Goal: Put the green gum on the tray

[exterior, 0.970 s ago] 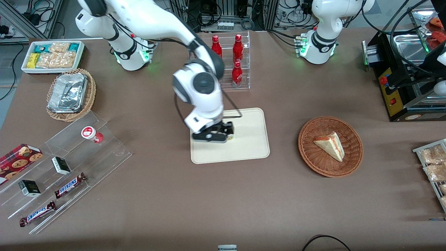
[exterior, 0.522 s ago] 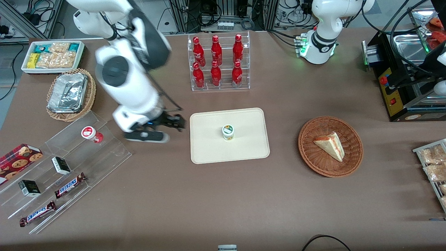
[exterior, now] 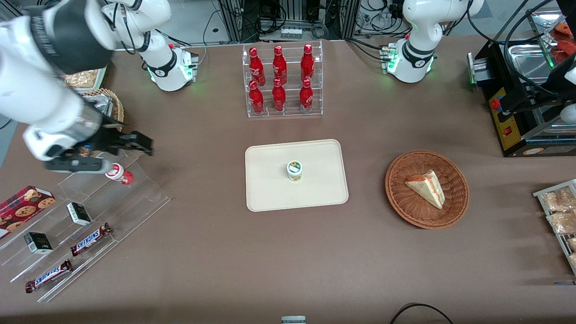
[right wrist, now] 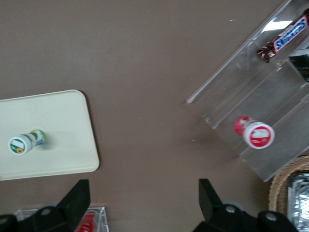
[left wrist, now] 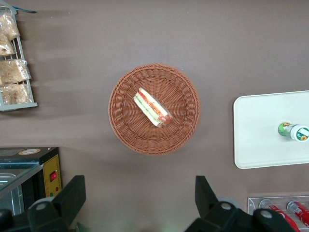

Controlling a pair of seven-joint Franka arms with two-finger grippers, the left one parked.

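On the cream tray (exterior: 315, 193) at the table's middle, we see from the front the green gum (exterior: 294, 170) standing upright, well apart from the gripper (exterior: 128, 144), which hangs empty with fingers spread above the clear stepped rack (exterior: 135, 198) toward the working arm's end. Beneath it stands the red-lidded bottle (exterior: 118, 173); nearer the front camera lie two bars reading SNICKERS (exterior: 90, 239).

In the left wrist view we find the gum on the tray's bare surface, beside the wicker basket (left wrist: 126, 126) holding a sandwich (left wrist: 153, 107).

In the right wrist view the black fingers (right wrist: 77, 198) stand wide apart, holding nothing.
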